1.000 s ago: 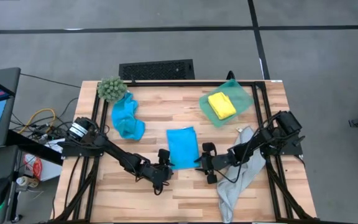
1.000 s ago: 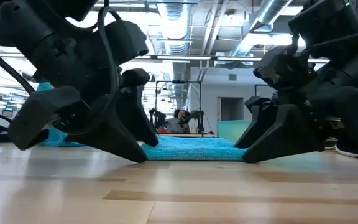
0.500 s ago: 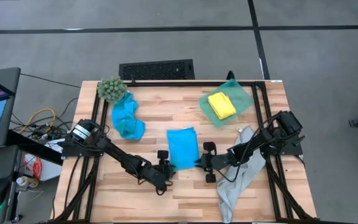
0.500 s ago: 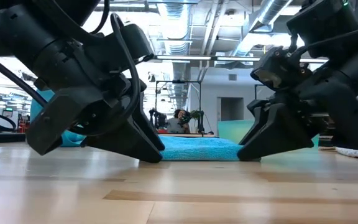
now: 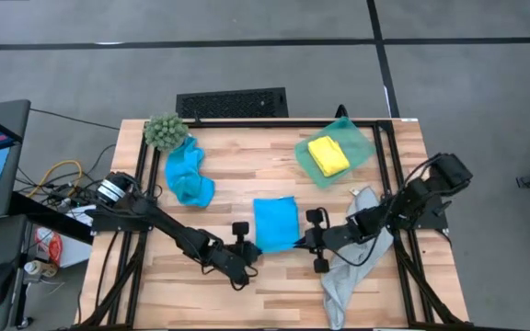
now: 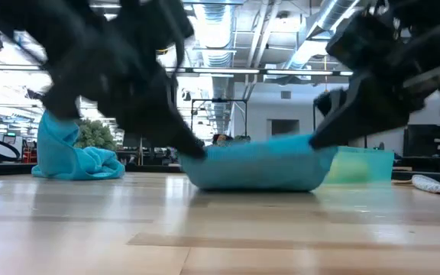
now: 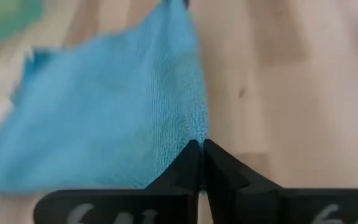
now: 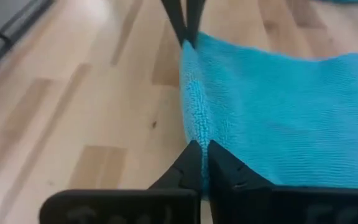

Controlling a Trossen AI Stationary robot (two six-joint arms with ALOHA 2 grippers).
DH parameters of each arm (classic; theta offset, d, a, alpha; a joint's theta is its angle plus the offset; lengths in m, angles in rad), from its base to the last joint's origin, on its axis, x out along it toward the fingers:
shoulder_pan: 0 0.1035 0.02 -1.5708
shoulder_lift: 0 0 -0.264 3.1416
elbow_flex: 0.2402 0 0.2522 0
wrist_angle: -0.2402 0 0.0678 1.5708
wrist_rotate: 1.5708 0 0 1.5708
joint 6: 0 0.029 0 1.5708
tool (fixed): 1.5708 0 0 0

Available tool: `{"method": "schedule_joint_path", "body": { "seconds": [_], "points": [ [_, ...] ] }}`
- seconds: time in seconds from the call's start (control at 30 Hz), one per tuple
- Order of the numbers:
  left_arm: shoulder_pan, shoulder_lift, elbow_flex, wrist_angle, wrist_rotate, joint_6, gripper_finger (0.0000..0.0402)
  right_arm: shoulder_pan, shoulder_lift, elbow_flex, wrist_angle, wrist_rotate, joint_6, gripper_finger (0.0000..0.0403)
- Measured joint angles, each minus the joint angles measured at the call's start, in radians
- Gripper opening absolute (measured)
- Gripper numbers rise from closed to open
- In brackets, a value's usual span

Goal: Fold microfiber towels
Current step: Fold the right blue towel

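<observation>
we see the left gripper [image 5: 249,248] pinched tight on one near corner of the flat blue towel [image 5: 275,223], the right gripper [image 5: 307,241] clamped on the other; the towel spans between them, its held edge raised off the table [image 5: 247,175].

Towel [image 5: 276,223] between left hand [image 5: 247,243] and right hand [image 5: 308,237]

left end effector [image 5: 244,249]: now clamped on blue towel [image 5: 275,223] corner | right end effector [image 5: 316,245]: likewise | near edge lifted
</observation>
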Motion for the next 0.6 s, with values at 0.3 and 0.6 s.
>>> {"method": "schedule_joint_path", "body": {
  "seconds": [0.3, 0.6],
  "points": [
    [0.034, -0.052, 0.138, -0.218, -0.19, 0.159, 0.0004, -0.059, -0.168, 0.001, -0.166, 0.052, 0.0, 0.003],
    [0.151, -0.052, 0.142, -0.303, -0.156, 0.192, 0.0004, -0.194, -0.177, 0.003, -0.198, 0.06, -0.001, 0.0027]
  ]
}}
